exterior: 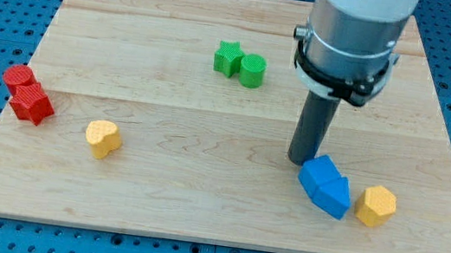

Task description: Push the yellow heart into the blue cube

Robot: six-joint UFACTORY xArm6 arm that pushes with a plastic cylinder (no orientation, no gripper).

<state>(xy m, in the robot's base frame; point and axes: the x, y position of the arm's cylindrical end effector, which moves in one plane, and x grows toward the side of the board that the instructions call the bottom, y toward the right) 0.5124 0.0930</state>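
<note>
The yellow heart (102, 138) lies at the view's lower left on the wooden board (155, 196). The blue cube (320, 175) sits at the lower right, touching a second blue block (334, 196) just below and to its right. My tip (301, 158) stands on the board right at the blue cube's upper left edge, far to the right of the yellow heart.
A yellow hexagon block (375, 206) sits just right of the blue blocks. A green star (228, 58) and a green cylinder (253, 70) touch at the top middle. A red cylinder (18, 78) and a red star (33, 104) sit at the left edge.
</note>
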